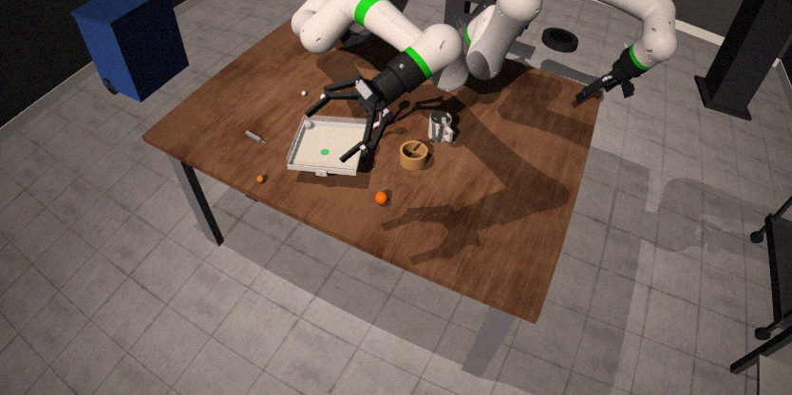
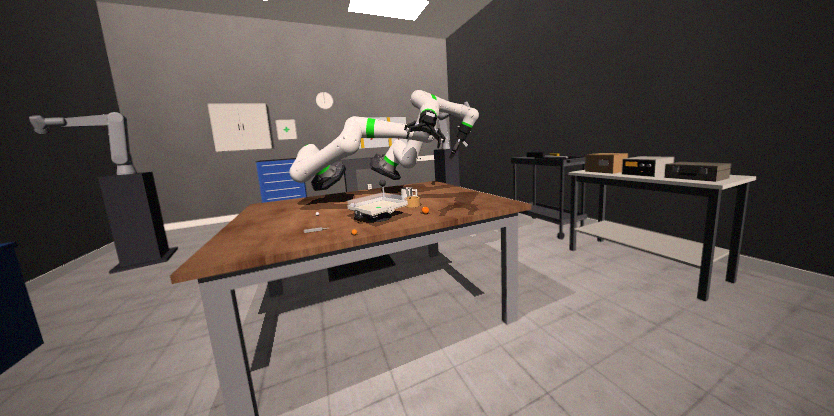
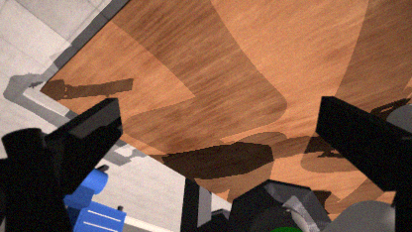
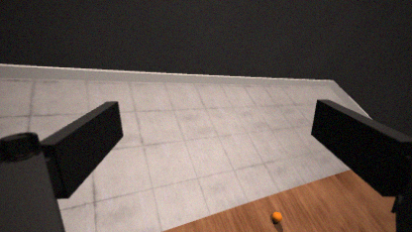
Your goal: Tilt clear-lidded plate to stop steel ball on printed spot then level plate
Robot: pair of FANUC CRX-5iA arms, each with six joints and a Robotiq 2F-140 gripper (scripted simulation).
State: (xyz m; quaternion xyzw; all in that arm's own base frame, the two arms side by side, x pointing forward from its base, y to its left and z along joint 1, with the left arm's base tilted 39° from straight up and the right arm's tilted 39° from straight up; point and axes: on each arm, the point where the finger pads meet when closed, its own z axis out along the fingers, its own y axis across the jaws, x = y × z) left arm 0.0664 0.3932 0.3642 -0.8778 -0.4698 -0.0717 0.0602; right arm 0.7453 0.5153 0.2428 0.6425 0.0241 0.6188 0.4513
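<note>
Plate (image 1: 343,172) (image 2: 360,212) on table (image 1: 471,170) (image 2: 280,237), grey ball (image 1: 308,124) in plate's corner, off green spot (image 1: 325,152) (image 2: 378,207), my right gripper (image 1: 324,137) (image 2: 424,135) (image 4: 217,118) wide open above plate, my left gripper (image 1: 602,97) (image 2: 459,149) (image 3: 219,115) wide open, well apart from plate.
</note>
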